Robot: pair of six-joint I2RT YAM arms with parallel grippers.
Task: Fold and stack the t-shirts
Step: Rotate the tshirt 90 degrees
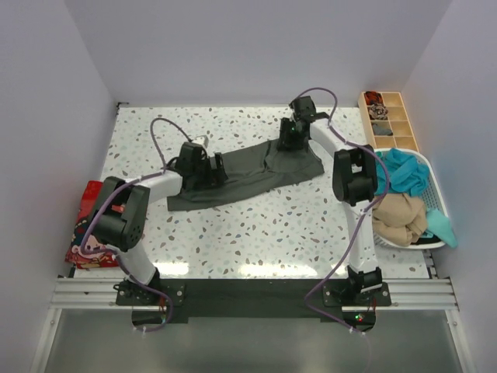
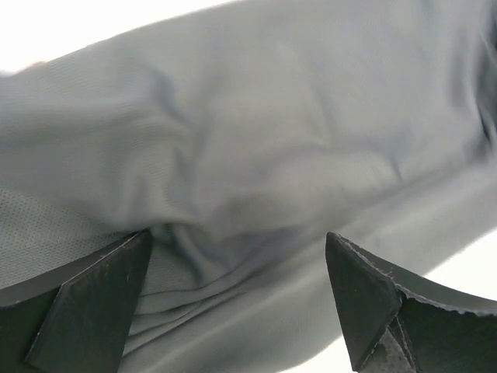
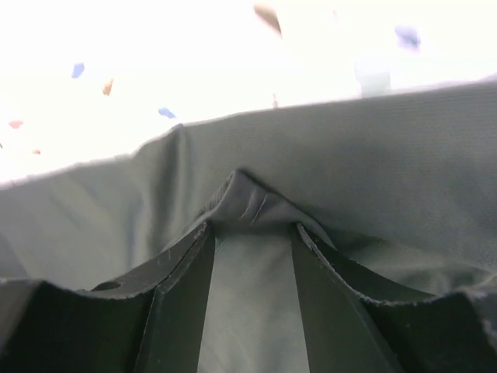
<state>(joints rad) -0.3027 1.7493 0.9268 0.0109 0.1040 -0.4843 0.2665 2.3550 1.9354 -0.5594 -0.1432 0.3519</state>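
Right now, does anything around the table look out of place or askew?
Yes. The red printed t-shirt appears to hang over the left edge of the table, partly off the surface. On the right, a teal t-shirt spills over the white basket's rim. The dark grey t-shirt lies rumpled, not yet folded.

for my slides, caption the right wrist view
Right gripper part open over a fold of the dark grey-green cloth t-shirt on the speckled table

The t-shirt [image 1: 248, 177] is matt, finely knit cloth, the speckled table [image 1: 272, 229] smooth and glossy.
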